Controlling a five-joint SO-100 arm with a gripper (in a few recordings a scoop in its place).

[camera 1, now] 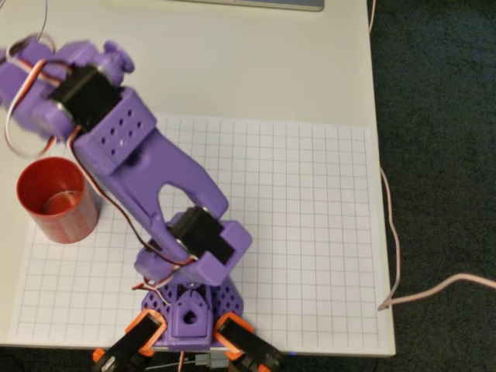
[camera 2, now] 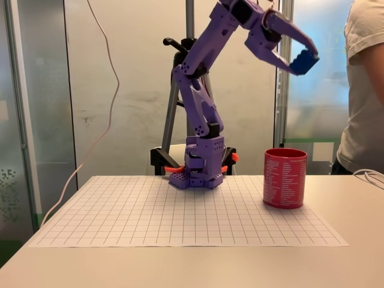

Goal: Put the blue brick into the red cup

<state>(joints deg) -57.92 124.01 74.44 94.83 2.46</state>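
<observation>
— See the blue brick (camera 2: 304, 62)? It's up in the air, high above the table (camera 2: 180, 264), held at the tips of the purple gripper (camera 2: 302, 60)

— How do you reckon it handles?

— Hard plastic, I'd guess. Stiff, very light, nothing that would break. The faces look smooth, so it could slide if the squeeze is weak. Best taken on two opposite flat sides, which seems to be how it's held from the fixed view

— And the tool, how wide is it?

— The two fingers are closed onto the brick, only as far apart as the brick itself. It touches nothing else that I can make out

— Where's the red cup (camera 2: 285, 178)?

— Standing upright on the grid sheet (camera 2: 180, 216), to the right of the arm's base (camera 2: 198, 174) in that side view. The brick hangs well above it, a little to the right of the cup's middle, as far as I can judge. From overhead the cup (camera 1: 56, 200) sits at the left edge of the sheet, and it looks empty

— So the drop is not yet done?

— No, the brick is held above, not in the cup
</observation>
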